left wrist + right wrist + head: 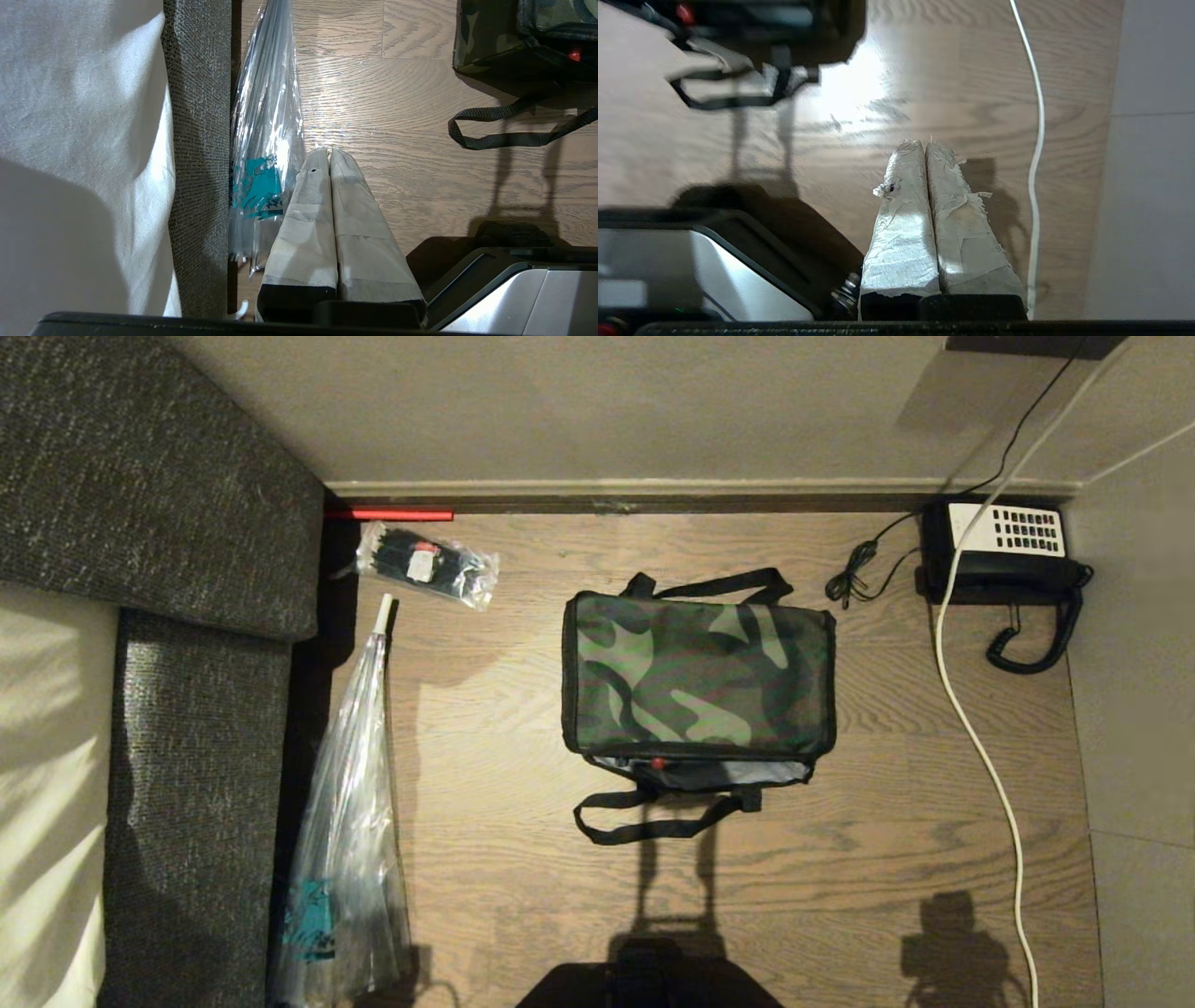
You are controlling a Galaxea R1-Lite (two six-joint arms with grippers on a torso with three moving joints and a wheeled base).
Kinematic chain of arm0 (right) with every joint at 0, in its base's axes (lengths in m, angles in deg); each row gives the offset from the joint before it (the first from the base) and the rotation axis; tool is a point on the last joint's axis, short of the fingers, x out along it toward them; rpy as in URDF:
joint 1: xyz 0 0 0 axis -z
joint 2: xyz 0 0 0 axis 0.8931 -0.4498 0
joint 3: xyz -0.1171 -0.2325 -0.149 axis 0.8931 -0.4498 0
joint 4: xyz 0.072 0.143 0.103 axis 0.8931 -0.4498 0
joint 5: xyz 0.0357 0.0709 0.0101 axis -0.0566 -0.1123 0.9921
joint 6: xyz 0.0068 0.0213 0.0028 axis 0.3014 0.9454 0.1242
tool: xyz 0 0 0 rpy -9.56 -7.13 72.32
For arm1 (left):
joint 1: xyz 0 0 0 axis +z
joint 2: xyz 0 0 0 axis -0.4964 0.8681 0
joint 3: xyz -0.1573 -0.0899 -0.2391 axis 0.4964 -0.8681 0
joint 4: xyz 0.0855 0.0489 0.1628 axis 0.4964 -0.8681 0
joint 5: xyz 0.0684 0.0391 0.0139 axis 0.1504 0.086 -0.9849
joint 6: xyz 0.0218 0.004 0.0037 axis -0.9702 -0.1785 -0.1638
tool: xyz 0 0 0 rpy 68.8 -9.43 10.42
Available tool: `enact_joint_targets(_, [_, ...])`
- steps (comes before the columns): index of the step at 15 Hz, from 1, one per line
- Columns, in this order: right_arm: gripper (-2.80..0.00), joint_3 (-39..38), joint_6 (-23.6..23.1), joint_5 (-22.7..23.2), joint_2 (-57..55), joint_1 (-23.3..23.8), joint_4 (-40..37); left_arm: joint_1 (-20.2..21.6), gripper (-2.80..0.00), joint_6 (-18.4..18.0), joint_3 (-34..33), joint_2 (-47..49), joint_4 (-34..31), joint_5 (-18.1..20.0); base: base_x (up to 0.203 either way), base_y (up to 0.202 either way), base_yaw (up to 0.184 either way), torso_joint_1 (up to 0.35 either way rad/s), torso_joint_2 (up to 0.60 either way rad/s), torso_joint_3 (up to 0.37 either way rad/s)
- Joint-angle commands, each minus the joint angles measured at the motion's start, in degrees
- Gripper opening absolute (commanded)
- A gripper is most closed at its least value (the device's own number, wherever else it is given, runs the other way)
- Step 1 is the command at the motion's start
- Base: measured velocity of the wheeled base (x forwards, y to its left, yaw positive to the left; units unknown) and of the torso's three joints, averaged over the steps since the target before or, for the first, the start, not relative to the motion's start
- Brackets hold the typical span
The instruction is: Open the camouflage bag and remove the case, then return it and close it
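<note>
Camouflage fabric in green, olive and black covers the boxy rectangular bag [697, 674], which sits in the middle of the wood-grain floor [523, 728] with its lid down; a strip of silvery lining and a small red spot show under the near edge, so the flap seems to lie shut without being fully fastened. One black strap handle [653, 817] trails loose toward the robot, probably because nothing is lifting it. The rigid black case is not in sight and, judging by the bag's full shape, is likely back inside. The left gripper [329, 154] hangs well above the floor beside the robot's base with its tape-wrapped fingers pressed together on nothing, near the folded clear plastic umbrella [350, 803] that lies along the dark woven sofa [215, 747]. The right gripper [924, 145] is likewise clenched and empty, over bare floor next to the white cable [980, 747], well apart from the bag. Both look parked, which suggests the work is at or near its end. A black-and-white desk telephone [1004, 546] sits by the skirting board at the far right, and a clear packet of black items [425, 560] lies at the far left by the wall.
</note>
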Motion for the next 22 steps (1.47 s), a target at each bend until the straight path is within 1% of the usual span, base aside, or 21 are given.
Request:
enact_joint_targets(1, [-2.8,0.0,0.1,-0.1,0.9,0.0,-0.3,0.0,-2.8,0.0,-0.1,0.1,0.0,0.0,0.0,0.0,0.0,0.0,0.0,0.0])
enact_joint_targets(16, [-2.8,0.1,0.1,0.0,0.9,0.0,-0.5,0.0,-2.8,-0.4,0.0,0.1,-0.1,0.1,0.0,0.0,0.0,0.0,0.0,0.0])
enact_joint_targets(18, [-2.8,0.1,0.1,0.0,0.9,0.0,-0.5,0.0,-2.8,0.7,-0.1,0.1,-0.1,-0.2,0.0,0.0,0.0,0.0,0.0,0.0])
enact_joint_targets(22, [-2.8,0.1,0.1,0.0,0.9,0.1,-0.6,0.0,-2.8,0.1,0.0,0.1,-0.2,-0.3,0.0,0.0,0.0,0.0,0.0,0.0])
